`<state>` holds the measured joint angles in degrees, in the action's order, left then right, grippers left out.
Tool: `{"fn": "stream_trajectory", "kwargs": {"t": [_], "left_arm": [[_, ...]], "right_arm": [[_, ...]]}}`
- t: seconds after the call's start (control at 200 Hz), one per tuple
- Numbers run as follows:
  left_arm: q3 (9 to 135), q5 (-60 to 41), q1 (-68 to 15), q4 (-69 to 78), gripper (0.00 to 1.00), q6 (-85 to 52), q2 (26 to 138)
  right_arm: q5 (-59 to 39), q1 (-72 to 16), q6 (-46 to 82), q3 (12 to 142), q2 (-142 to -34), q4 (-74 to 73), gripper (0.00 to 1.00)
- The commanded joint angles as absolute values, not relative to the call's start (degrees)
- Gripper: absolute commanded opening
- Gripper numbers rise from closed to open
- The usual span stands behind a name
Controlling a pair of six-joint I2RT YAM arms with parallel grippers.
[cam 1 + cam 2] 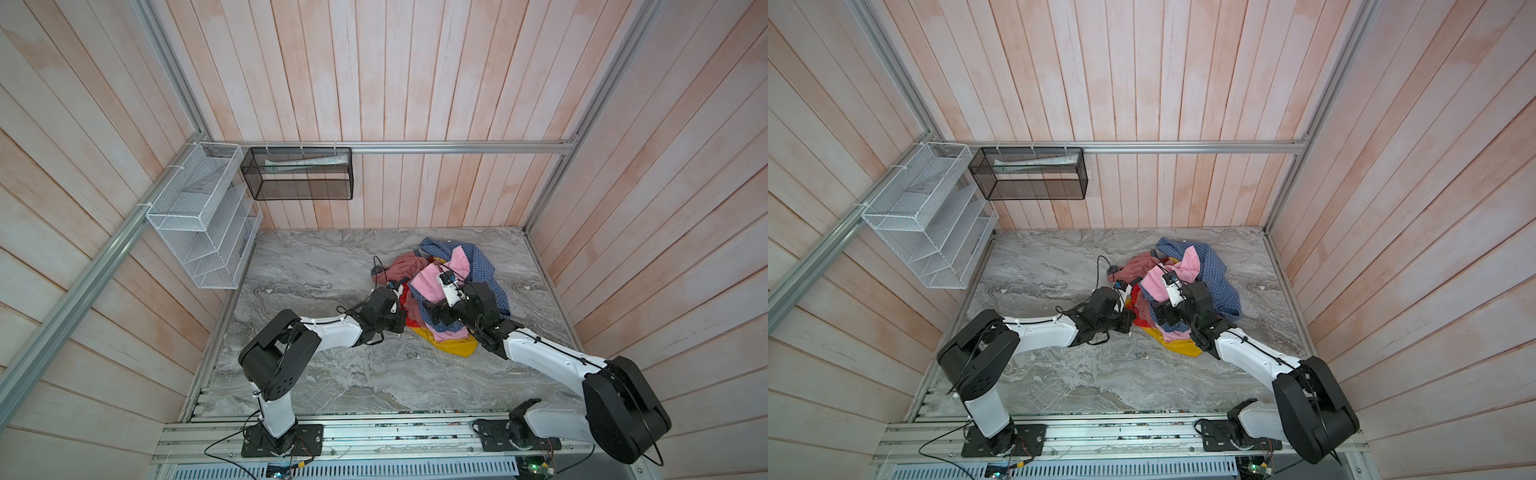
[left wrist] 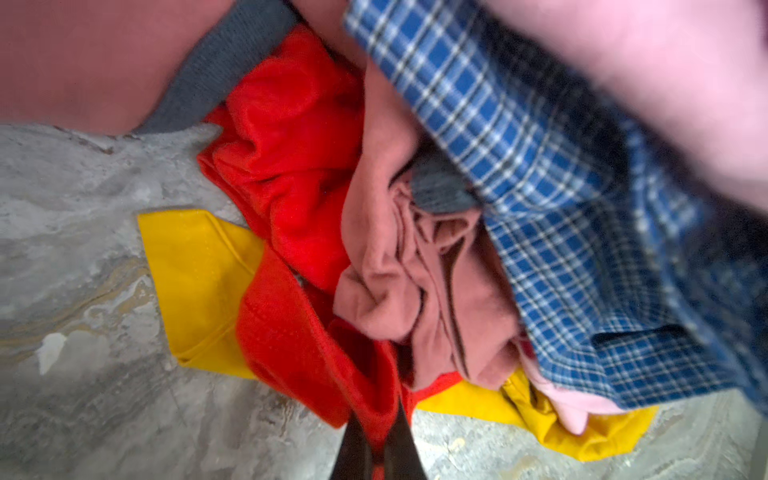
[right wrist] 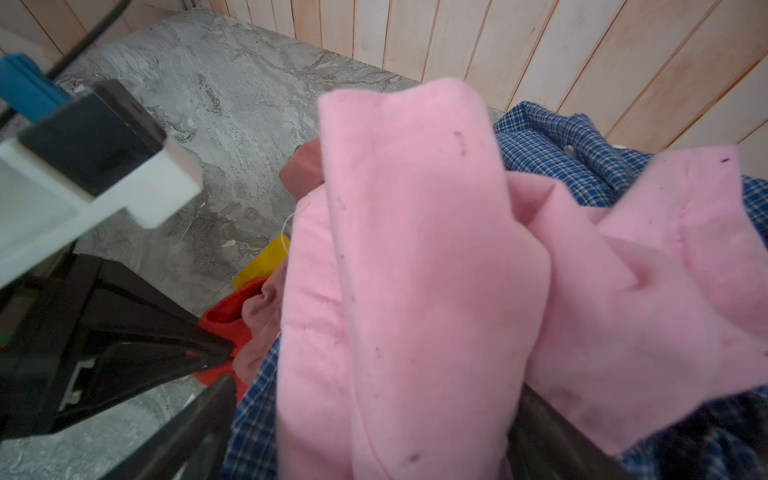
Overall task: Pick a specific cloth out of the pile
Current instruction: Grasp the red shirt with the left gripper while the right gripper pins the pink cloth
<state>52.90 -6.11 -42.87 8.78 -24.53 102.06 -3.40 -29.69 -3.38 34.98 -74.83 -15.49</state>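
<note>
The cloth (image 2: 286, 137) is clamped at the near left edge of the pile (image 1: 478, 266) by the left gripper (image 2: 376, 453); the right gripper (image 1: 434, 312) is open

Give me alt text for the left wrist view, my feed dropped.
The left jaws are shut on a fold of the red cloth. It lies over a yellow garment on the grey marble table, beside a dusty-rose garment and a blue checked shirt; blurred pink fabric is nearest the lens.
</note>
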Motion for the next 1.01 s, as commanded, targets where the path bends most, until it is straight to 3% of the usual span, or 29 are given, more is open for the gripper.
{"fn": "stream_trajectory", "kwargs": {"t": [0.0,0.695,1.0], "left_arm": [[53.6,-5.89,-42.89,10.22,0.0,-24.26,98.14],[64.48,-4.22,-42.87,1.51,0.0,-23.65,92.0],[73.2,-4.92,-42.86,-1.05,0.0,-21.79,93.95]], "right_arm": [[-3.2,-30.76,-4.3,34.71,-75.53,-17.75,0.98],[-3.95,-31.35,-3.93,33.96,-78.8,-18.85,0.98],[7.22,-31.37,1.0,38.53,-83.41,-13.49,0.89]]}}
